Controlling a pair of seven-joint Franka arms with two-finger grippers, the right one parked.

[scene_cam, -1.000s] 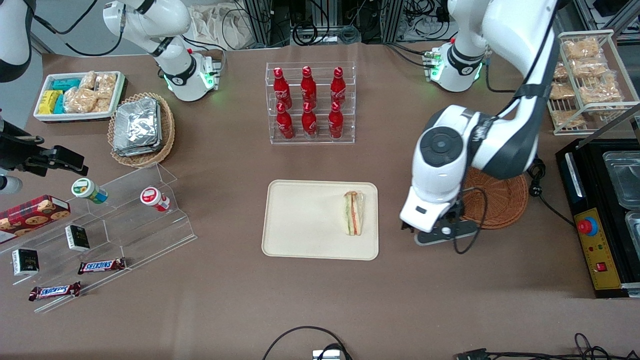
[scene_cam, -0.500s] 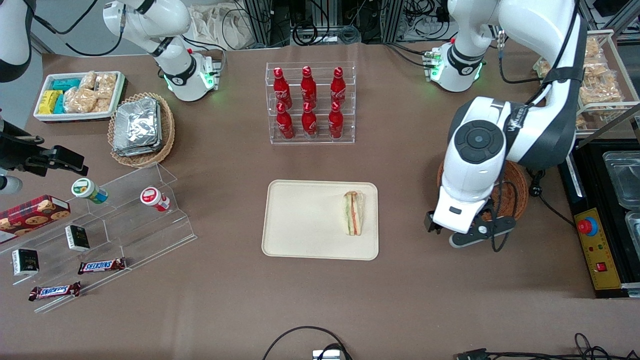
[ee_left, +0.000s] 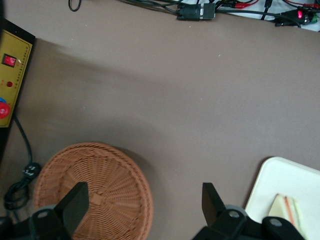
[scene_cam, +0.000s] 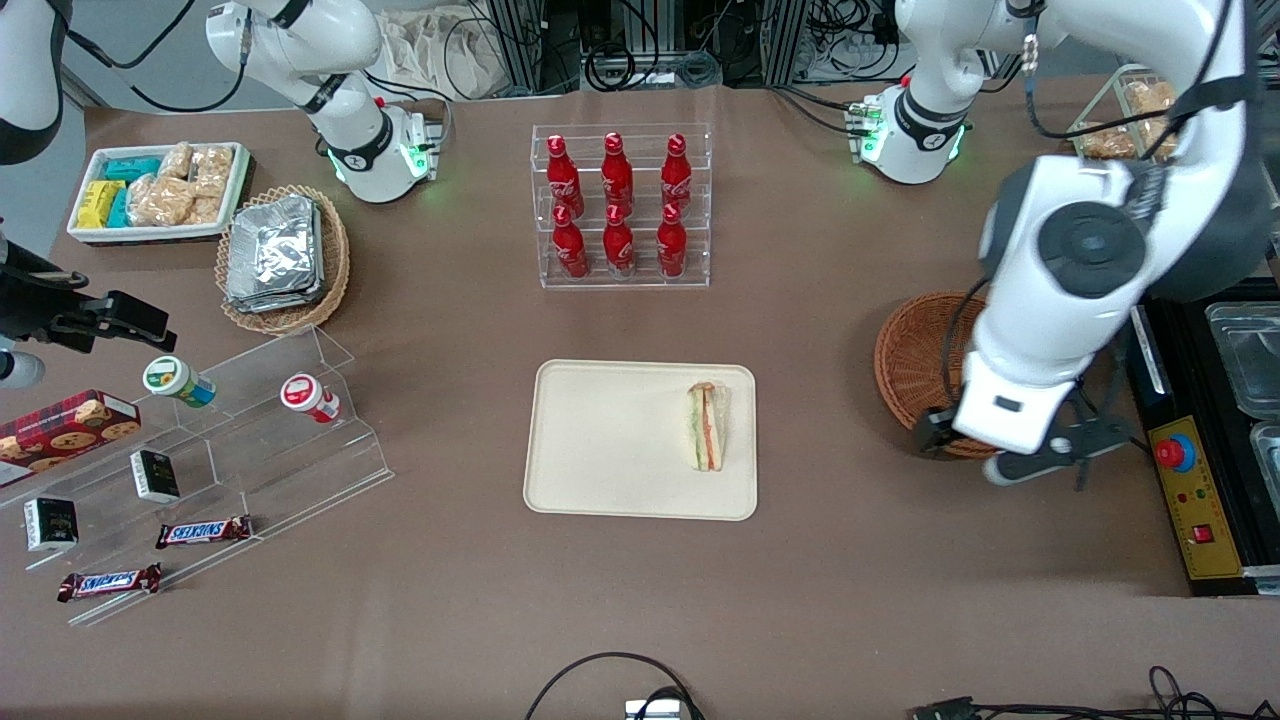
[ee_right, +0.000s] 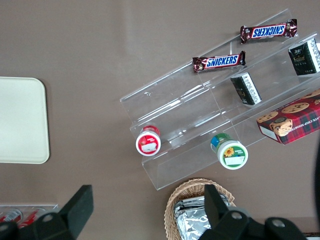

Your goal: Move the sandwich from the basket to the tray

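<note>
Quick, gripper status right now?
Gripper: jaws open, holding nothing, above the table beside the basket. Sandwich lies on the tray.

Your brown table point(scene_cam: 450, 600) carries the cream tray point(scene_cam: 610, 440) at its middle, and farther from the front camera stands a clear rack of red bottles point(scene_cam: 620, 205). Toward the working arm's end rests the reddish-brown basket point(scene_cam: 915, 355), with the gripper point(ee_left: 145, 212) hanging above it, fingers spread wide, beside a black control box point(scene_cam: 1195, 500). Toward the parked arm's end you have a clear stepped display point(scene_cam: 250, 440), a tan basket of foil packets point(scene_cam: 285, 260) and a white bin of snacks point(scene_cam: 160, 190).
</note>
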